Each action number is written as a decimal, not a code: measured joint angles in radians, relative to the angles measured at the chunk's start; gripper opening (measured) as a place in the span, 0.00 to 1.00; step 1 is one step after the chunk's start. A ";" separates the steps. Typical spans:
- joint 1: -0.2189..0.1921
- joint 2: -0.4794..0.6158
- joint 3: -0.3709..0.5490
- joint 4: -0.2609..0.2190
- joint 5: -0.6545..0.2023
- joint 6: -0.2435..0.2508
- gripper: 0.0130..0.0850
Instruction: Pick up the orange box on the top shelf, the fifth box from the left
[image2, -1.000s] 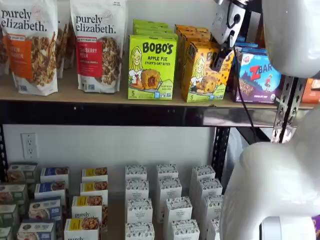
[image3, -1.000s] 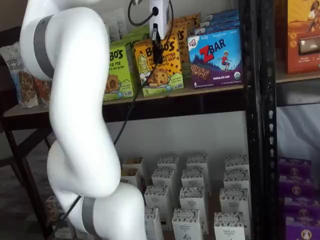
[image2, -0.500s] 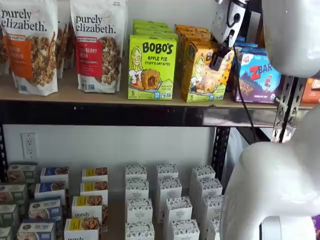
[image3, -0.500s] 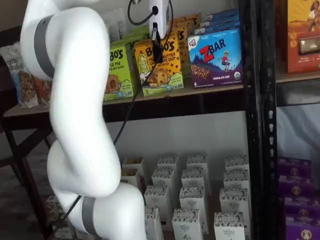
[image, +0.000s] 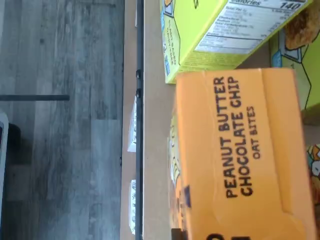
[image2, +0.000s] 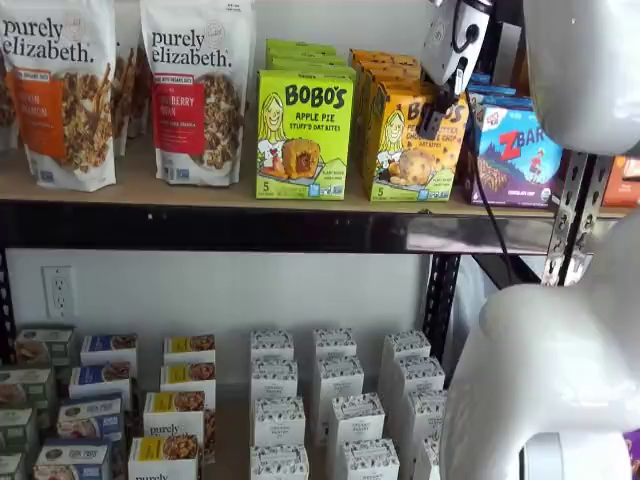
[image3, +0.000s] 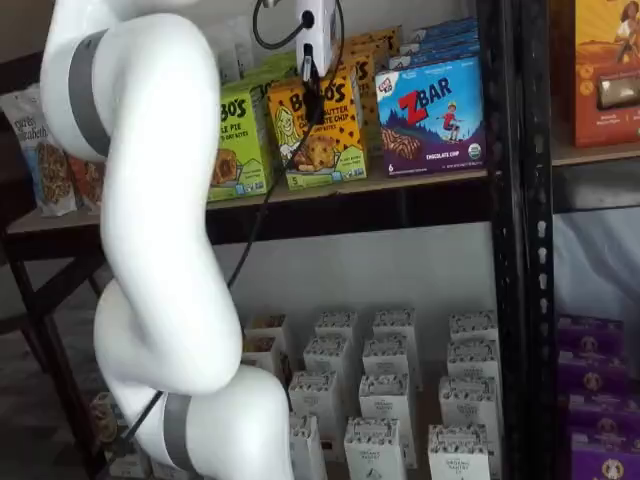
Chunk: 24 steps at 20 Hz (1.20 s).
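The orange box (image2: 410, 155), a yellow-orange Bobo's carton, stands at the front of its row on the top shelf (image2: 200, 195), between the lime-green Bobo's box (image2: 303, 135) and the blue ZBar box (image2: 515, 150). My gripper (image2: 437, 118) comes down on its upper right corner, and the black fingers are closed on the carton's top. In a shelf view the gripper (image3: 313, 100) sits over the orange box (image3: 325, 140), whose base is on the board (image3: 420, 180). The wrist view shows the box's orange top panel (image: 240, 150) close up.
More orange cartons stand behind the front one (image2: 385, 65). Granola bags (image2: 195, 90) fill the shelf's left. Small white boxes (image2: 330, 400) sit on the lower shelf. A black perforated upright (image3: 510, 250) stands right of the ZBar box. My white arm (image3: 150, 200) covers the left.
The orange box has turned from a lean to face the front squarely and still stands on the shelf. The neighbouring boxes have not moved.
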 joint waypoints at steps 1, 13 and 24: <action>0.001 0.000 0.000 0.000 0.000 0.001 0.39; 0.002 -0.005 0.006 -0.004 -0.007 0.002 0.39; 0.004 -0.009 0.009 -0.011 0.002 0.003 0.28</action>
